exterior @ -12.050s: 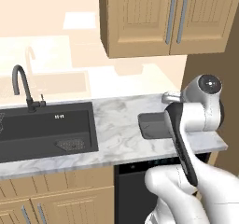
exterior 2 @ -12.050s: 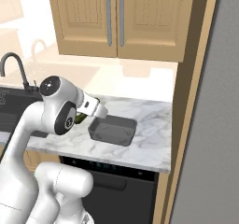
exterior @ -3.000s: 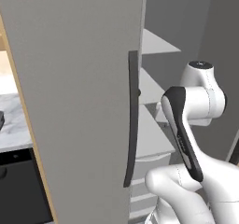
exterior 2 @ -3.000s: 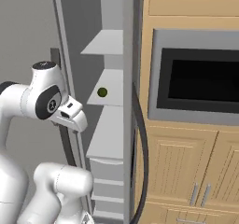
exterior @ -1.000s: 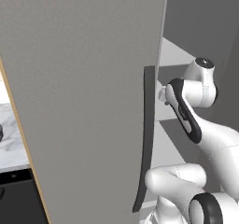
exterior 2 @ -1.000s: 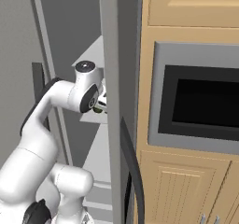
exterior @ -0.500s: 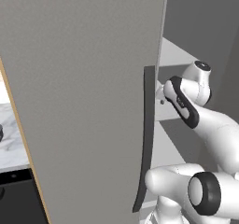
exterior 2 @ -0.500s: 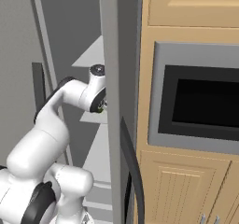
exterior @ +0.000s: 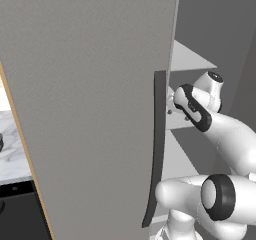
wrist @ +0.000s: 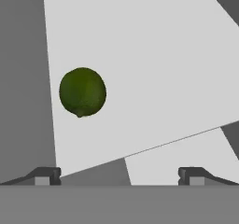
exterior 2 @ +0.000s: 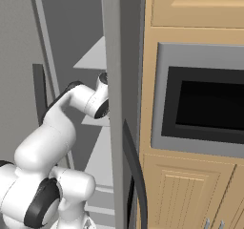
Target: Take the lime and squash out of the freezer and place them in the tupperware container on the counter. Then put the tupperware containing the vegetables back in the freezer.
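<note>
The lime (wrist: 82,92), a round dark green lump, rests on a pale shelf (wrist: 154,69) inside the freezer (exterior: 90,84). It lies ahead of my gripper (wrist: 120,175) and off towards the left fingertip. The jaws stand wide open with nothing between them, and both fingertips (wrist: 46,174) are short of the lime. My arm (exterior: 200,114) reaches over a middle shelf, with the hand partly behind the open door's edge. A strip of the marble counter (exterior: 9,146) lies at the far left. The squash is out of view, and only an edge of the tupperware container shows on the counter.
The open freezer door with its long dark handle (exterior: 157,149) stands close on my arm's left. A second grey door panel (exterior 2: 121,56) with a curved dark handle (exterior 2: 136,175) stands on the arm's right. A built-in oven (exterior 2: 205,104) and tan cabinets (exterior 2: 190,194) lie beyond it.
My arm has stretched further into the freezer towards the shelf. The gripper has stayed open. The base views have not shifted in the last second.
</note>
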